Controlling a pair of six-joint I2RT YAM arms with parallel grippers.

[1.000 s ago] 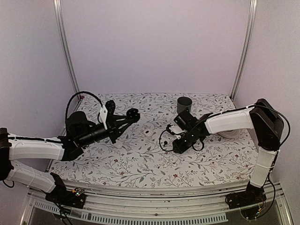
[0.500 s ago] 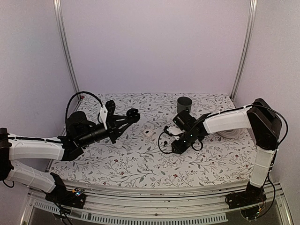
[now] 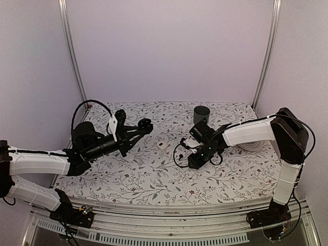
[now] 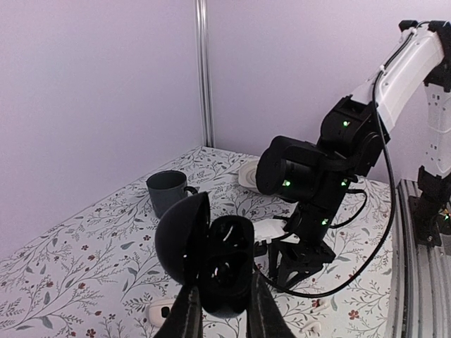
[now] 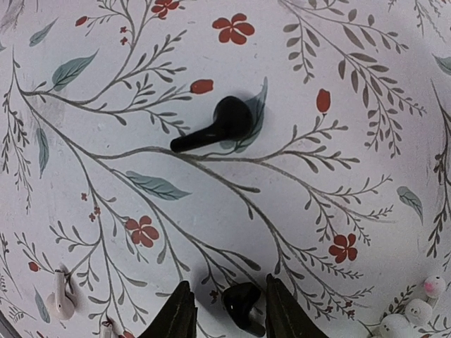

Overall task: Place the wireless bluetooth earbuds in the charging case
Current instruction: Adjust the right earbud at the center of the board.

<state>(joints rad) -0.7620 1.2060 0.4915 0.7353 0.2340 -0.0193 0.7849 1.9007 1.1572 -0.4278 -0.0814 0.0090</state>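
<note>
In left gripper (image 4: 222, 313): charging case (image 4: 211, 257); right gripper (image 5: 227, 313) straddles earbud (image 5: 244, 303).

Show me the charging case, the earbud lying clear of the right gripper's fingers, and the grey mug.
charging case (image 4: 224, 271), left wrist view, inside of the open body.
earbud (image 5: 229, 120), right wrist view, rounded head.
grey mug (image 4: 165, 191), left wrist view, outer wall.

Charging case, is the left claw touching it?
Touching. The left wrist view shows the left claw clamping both sides of the open charging case.
</note>
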